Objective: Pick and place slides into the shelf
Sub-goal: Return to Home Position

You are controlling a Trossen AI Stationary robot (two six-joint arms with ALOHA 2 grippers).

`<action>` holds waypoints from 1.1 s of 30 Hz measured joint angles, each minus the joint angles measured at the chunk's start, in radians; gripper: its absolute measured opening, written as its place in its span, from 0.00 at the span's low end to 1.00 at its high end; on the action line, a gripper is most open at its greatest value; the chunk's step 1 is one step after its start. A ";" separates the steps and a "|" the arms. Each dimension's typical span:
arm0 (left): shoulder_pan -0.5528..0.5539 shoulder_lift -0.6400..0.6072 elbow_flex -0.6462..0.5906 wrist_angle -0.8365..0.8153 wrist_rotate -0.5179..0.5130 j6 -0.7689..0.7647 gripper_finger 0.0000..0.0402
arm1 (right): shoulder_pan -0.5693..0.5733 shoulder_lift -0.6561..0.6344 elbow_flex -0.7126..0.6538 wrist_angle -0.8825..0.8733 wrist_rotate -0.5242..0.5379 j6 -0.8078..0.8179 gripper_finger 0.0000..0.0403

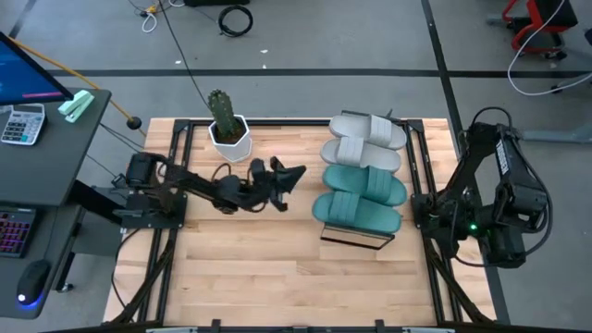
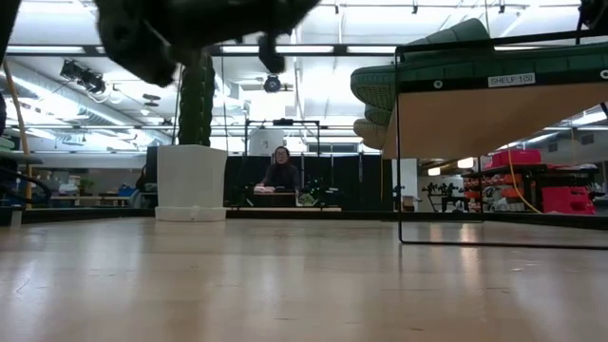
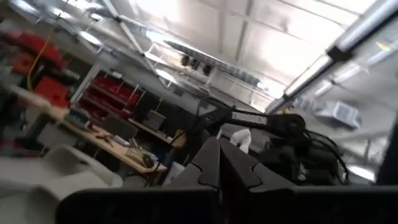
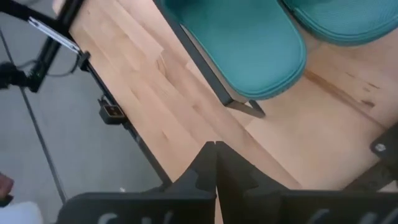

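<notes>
Four slides (image 1: 363, 171) (teal, grey) atop shelf (image 1: 356, 239).

Grey slides (image 1: 368, 139) pale, plain; teal slides (image 1: 363, 196); shelf (image 2: 494, 119) light wood, seemingly black-framed; pot (image 1: 231, 139) white.

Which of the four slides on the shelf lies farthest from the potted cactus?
The outer teal slide, at the row's end away from the cactus. The other teal slide and both grey slides lie beside it on the shelf.

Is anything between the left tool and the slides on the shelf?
Nothing visible: only table between the left tool and the slides on the shelf. The cactus pot stands aside; the right tool rests at the right edge.
</notes>
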 joint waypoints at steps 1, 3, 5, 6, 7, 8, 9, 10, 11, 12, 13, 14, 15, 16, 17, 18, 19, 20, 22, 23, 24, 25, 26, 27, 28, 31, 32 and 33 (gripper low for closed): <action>-0.003 -0.023 -0.021 -0.002 0.004 0.028 0.01 | -0.002 0.000 0.000 -0.001 0.009 0.006 0.01; -0.008 -0.079 -0.080 -0.004 -0.007 0.075 0.01 | -0.014 0.002 0.000 0.001 0.034 0.012 0.02; -0.008 -0.134 -0.137 -0.002 -0.016 0.104 0.02 | -0.030 0.001 0.000 0.001 0.061 0.012 0.02; -0.004 -0.155 -0.164 0.002 -0.017 0.109 0.02 | -0.039 0.001 0.000 0.001 0.070 0.009 0.02; 0.000 -0.176 -0.197 -0.002 -0.017 0.112 0.02 | -0.047 0.001 0.000 0.001 0.080 0.006 0.02; 0.001 -0.194 -0.228 -0.008 -0.017 0.118 0.02 | -0.056 0.001 0.000 0.001 0.089 0.004 0.01; 0.002 -0.211 -0.254 -0.007 -0.012 0.125 0.02 | -0.064 0.001 0.000 0.001 0.100 0.001 0.01; 0.002 -0.228 -0.281 -0.003 -0.010 0.130 0.01 | -0.073 0.001 0.000 0.001 0.113 -0.003 0.01; 0.002 -0.247 -0.310 -0.004 -0.007 0.130 0.01 | -0.079 0.001 0.000 0.001 0.122 -0.004 0.01; 0.001 -0.268 -0.340 -0.008 -0.006 0.129 0.01 | -0.085 0.001 0.000 0.001 0.133 -0.005 0.01; 0.001 -0.283 -0.364 -0.005 -0.005 0.129 0.01 | -0.089 0.001 0.000 0.001 0.147 -0.008 0.01; 0.001 -0.298 -0.387 -0.003 -0.003 0.130 0.02 | -0.093 0.001 0.000 0.001 0.161 -0.013 0.01; 0.001 -0.314 -0.414 -0.005 -0.005 0.130 0.02 | -0.094 0.001 0.000 0.001 0.176 -0.015 0.01; 0.001 -0.332 -0.440 -0.010 -0.002 0.129 0.02 | -0.093 0.001 0.000 0.001 0.189 -0.015 0.01; 0.004 -0.350 -0.463 -0.008 0.008 0.128 0.02 | -0.093 0.001 0.000 0.001 0.201 -0.014 0.01; 0.007 -0.368 -0.485 -0.002 0.026 0.126 0.01 | -0.093 0.001 0.000 0.001 0.208 -0.012 0.01; 0.011 -0.386 -0.509 -0.003 0.049 0.125 0.01 | -0.093 0.001 0.000 0.001 0.214 -0.009 0.01; 0.014 -0.403 -0.534 -0.007 0.065 0.122 0.01 | -0.095 0.001 0.000 0.001 0.218 -0.006 0.01; 0.017 -0.439 -0.579 -0.005 0.084 0.117 0.01 | -0.105 0.001 0.000 0.001 0.223 0.002 0.01; 0.018 -0.458 -0.605 -0.004 0.084 0.115 0.01 | -0.112 0.001 0.000 0.001 0.223 0.004 0.01; 0.018 -0.476 -0.628 -0.006 0.084 0.114 0.01 | -0.120 0.001 0.000 0.001 0.224 0.004 0.01; 0.018 -0.493 -0.650 -0.006 0.084 0.114 0.01 | -0.127 0.001 0.000 0.001 0.224 0.004 0.01; 0.018 -0.509 -0.672 -0.004 0.084 0.109 0.01 | -0.136 0.001 0.000 0.001 0.225 0.004 0.01; 0.018 -0.524 -0.695 -0.004 0.084 0.103 0.01 | -0.144 0.001 0.000 0.001 0.226 0.003 0.01; 0.018 -0.538 -0.717 -0.006 0.083 0.098 0.01 | -0.153 0.001 0.000 0.001 0.226 0.003 0.01; 0.018 -0.573 -0.766 -0.005 0.084 0.095 0.01 | -0.175 0.001 0.000 0.001 0.226 -0.004 0.01; 0.018 -0.581 -0.779 -0.006 0.081 0.095 0.01 | -0.180 0.001 0.000 0.001 0.226 -0.004 0.01; 0.018 -0.584 -0.779 -0.012 0.085 0.095 0.01 | -0.187 0.001 0.000 0.001 0.226 -0.004 0.01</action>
